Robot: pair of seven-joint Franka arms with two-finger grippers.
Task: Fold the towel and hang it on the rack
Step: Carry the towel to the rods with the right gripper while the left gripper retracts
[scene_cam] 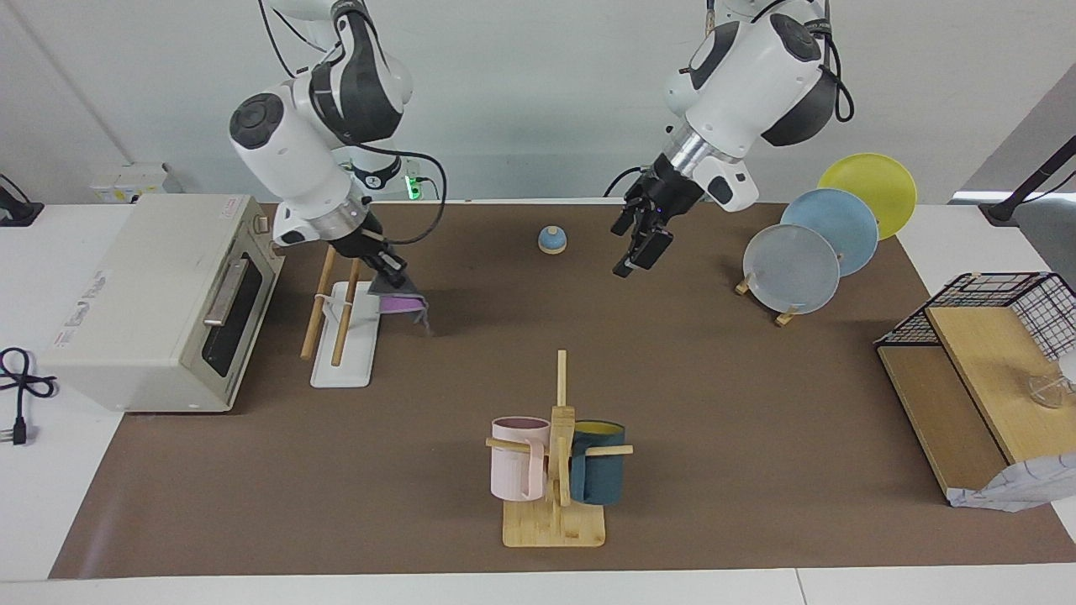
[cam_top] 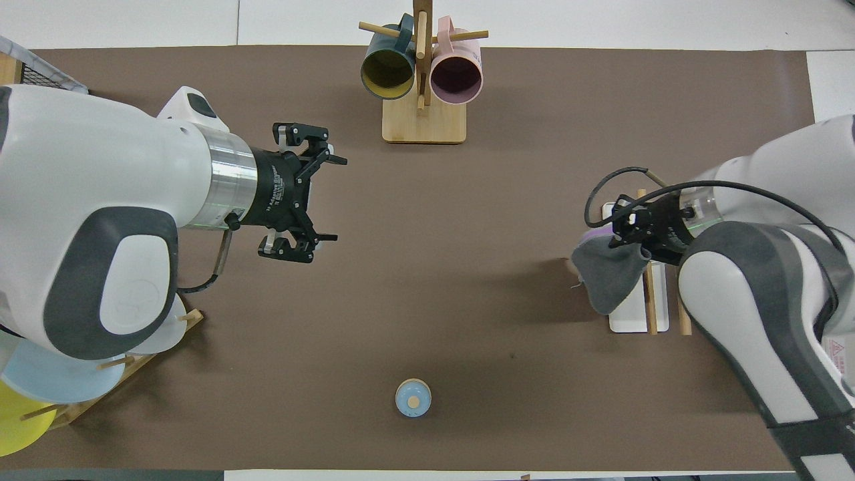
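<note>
The towel [scene_cam: 400, 301], purple on one face and dark grey on the other, hangs bunched from my right gripper [scene_cam: 392, 273], which is shut on its upper edge. It also shows in the overhead view [cam_top: 609, 274], grey side up. The gripper [cam_top: 626, 230] holds it just above the rack [scene_cam: 343, 357], beside the two wooden rods [scene_cam: 322, 298], over the edge of the white base [cam_top: 631, 324] toward the left arm's end. I cannot tell whether the towel touches the rack. My left gripper [scene_cam: 635, 248] is open and empty, raised over the table's middle [cam_top: 334, 198].
A toaster oven [scene_cam: 160, 302] stands beside the rack at the right arm's end. A bamboo mug tree [scene_cam: 555, 470] with two mugs stands farther from the robots. A small blue knob [scene_cam: 552, 240], a plate stand [scene_cam: 807, 252] and a wire basket [scene_cam: 1000, 311] are also there.
</note>
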